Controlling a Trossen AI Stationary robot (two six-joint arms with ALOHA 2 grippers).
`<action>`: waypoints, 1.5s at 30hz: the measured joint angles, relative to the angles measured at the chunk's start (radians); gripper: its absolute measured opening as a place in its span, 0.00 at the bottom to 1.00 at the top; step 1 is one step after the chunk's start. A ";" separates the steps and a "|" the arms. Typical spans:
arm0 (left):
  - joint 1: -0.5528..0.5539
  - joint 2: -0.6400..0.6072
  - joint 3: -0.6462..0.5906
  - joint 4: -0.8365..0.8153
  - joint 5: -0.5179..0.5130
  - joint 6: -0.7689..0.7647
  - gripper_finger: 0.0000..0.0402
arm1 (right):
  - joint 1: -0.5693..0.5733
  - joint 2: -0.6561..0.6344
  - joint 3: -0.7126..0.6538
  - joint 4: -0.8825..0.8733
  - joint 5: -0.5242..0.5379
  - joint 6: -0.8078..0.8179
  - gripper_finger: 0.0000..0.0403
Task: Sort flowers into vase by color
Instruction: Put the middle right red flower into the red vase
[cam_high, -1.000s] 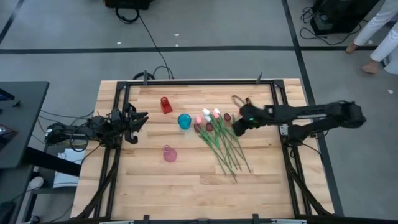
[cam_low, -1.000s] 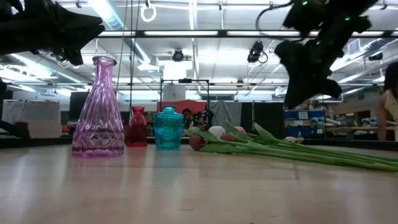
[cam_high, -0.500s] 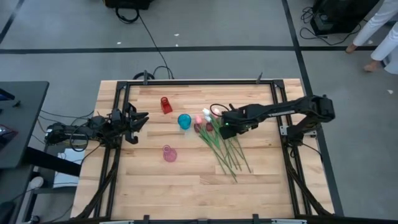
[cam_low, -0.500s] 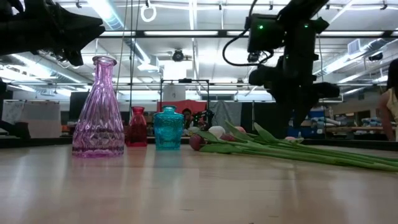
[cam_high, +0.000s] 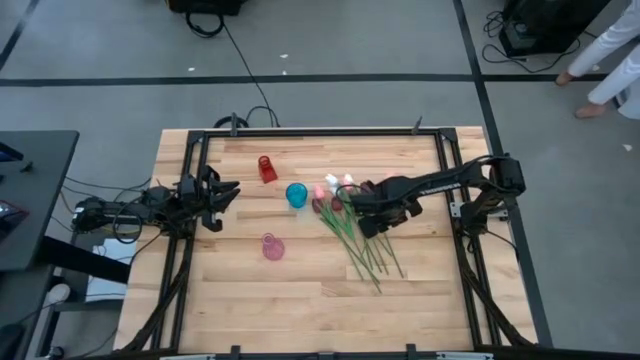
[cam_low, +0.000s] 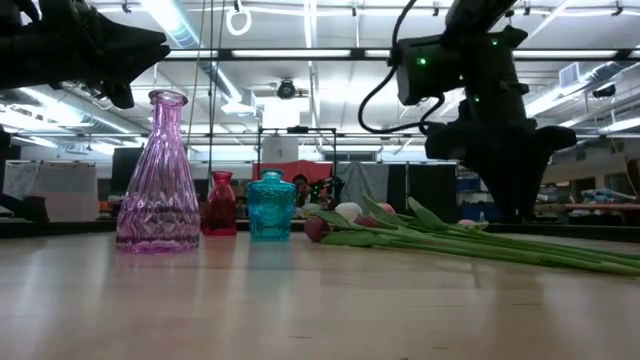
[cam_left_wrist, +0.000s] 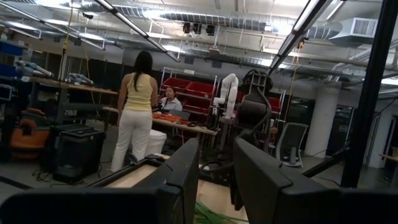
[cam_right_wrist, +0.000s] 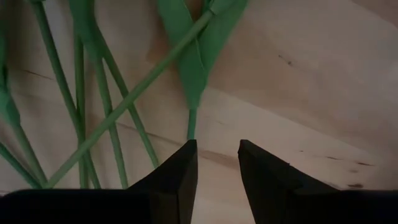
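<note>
The flowers (cam_high: 356, 236) lie in a loose bundle on the table, right of centre. Their pink, white and dark red blooms (cam_high: 334, 192) point toward the teal vase, and the green stems (cam_low: 470, 243) fan out toward the near right. My right gripper (cam_high: 369, 221) is low over the stems (cam_right_wrist: 112, 118), fingers pointing down. It is open by a narrow gap (cam_right_wrist: 217, 163), with one leafed stem (cam_right_wrist: 191, 127) running up to a fingertip. My left gripper (cam_high: 228, 190) waits at the table's left side, raised and open by a narrow gap (cam_left_wrist: 216, 168).
Three small glass vases stand left of the flowers: red (cam_high: 267, 168) toward the far side, teal (cam_high: 296, 194) beside the blooms, pink (cam_high: 272, 246) nearer the front. Bare wood (cam_high: 300, 300) spans the near half. People stand in the room beyond (cam_left_wrist: 138, 112).
My right gripper has come down and toward the near edge onto the stems, dropping from well above the table to just over it. The flowers and vases have stayed put.
</note>
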 joint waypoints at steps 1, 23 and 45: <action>0.000 0.000 0.000 0.000 0.000 0.000 0.26 | 0.000 0.000 -0.009 0.018 0.000 0.005 0.32; 0.000 0.000 0.000 0.001 -0.001 0.004 0.26 | 0.042 0.042 -0.075 0.171 0.062 0.008 0.25; 0.000 0.000 0.045 -0.062 0.044 -0.054 0.26 | 0.045 -0.062 0.197 -0.189 0.039 -0.173 0.01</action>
